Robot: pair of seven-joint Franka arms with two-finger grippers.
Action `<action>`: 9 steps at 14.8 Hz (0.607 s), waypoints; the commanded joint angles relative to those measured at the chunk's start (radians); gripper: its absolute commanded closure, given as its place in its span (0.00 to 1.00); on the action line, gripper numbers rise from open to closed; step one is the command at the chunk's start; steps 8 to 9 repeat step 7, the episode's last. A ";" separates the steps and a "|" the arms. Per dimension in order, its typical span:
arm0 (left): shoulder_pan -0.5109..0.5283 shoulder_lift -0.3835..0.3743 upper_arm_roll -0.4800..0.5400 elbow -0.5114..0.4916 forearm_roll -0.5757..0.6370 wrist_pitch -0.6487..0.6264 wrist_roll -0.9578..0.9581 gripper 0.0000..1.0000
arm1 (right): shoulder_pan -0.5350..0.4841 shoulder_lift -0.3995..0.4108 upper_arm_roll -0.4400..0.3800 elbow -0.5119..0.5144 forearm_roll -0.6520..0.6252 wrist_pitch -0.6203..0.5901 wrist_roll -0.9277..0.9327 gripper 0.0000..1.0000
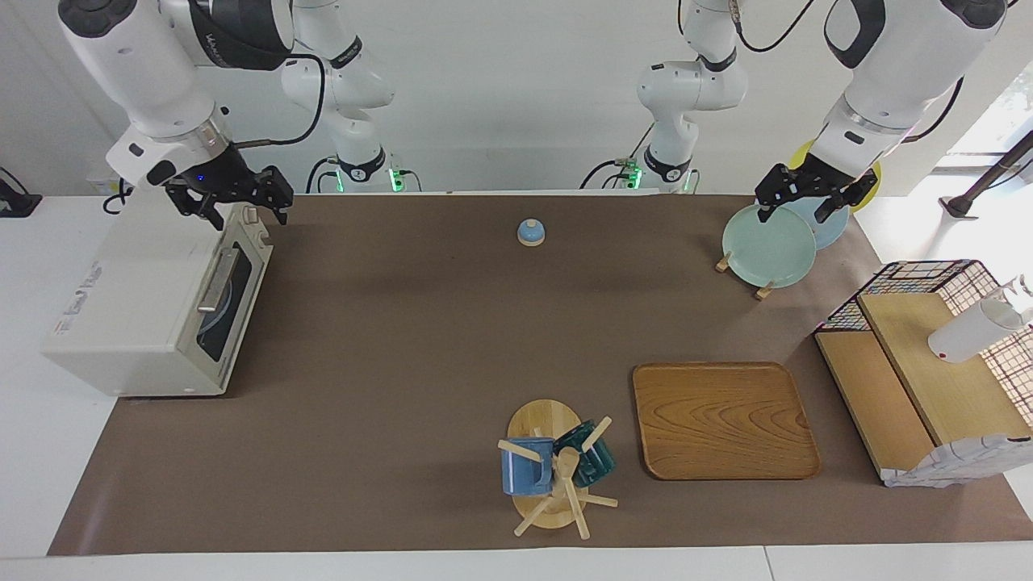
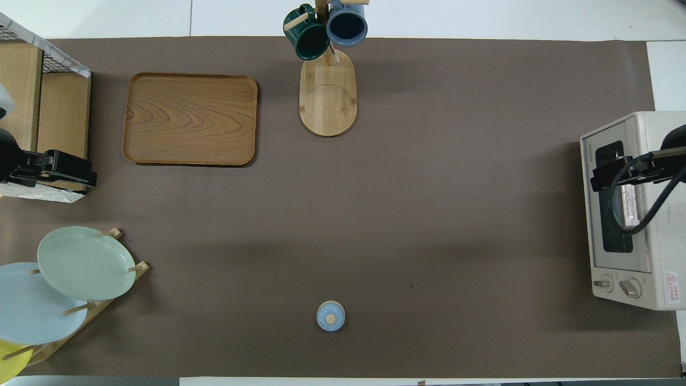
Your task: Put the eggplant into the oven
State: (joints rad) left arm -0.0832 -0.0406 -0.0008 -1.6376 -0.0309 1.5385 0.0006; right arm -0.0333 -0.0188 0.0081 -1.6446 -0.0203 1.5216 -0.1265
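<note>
Oven [image 1: 153,303] door closed at right arm's table end; right pincer [image 1: 234,202] above it, left pincer [image 1: 799,198] near plate rack [image 1: 767,246]; both pincers open.

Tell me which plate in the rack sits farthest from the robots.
The pale green plate, at the end of the plate rack. The light blue plate comes next and the yellow plate stands nearest the robots.

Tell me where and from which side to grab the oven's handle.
Grip the metal bar handle mid-length, from the oven's front. The bar runs along the closed door's top edge, so close across it. The right gripper is over the oven; the left gripper waits near the plates.
</note>
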 commanded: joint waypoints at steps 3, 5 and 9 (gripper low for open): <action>0.013 -0.005 -0.010 0.010 0.019 -0.014 0.006 0.00 | -0.007 0.003 0.007 0.014 -0.012 -0.006 0.011 0.00; 0.013 -0.005 -0.010 0.010 0.019 -0.014 0.006 0.00 | -0.007 0.002 0.007 0.014 -0.013 -0.003 0.010 0.00; 0.013 -0.005 -0.010 0.010 0.017 -0.014 0.006 0.00 | -0.007 0.002 0.007 0.014 -0.013 -0.003 0.010 0.00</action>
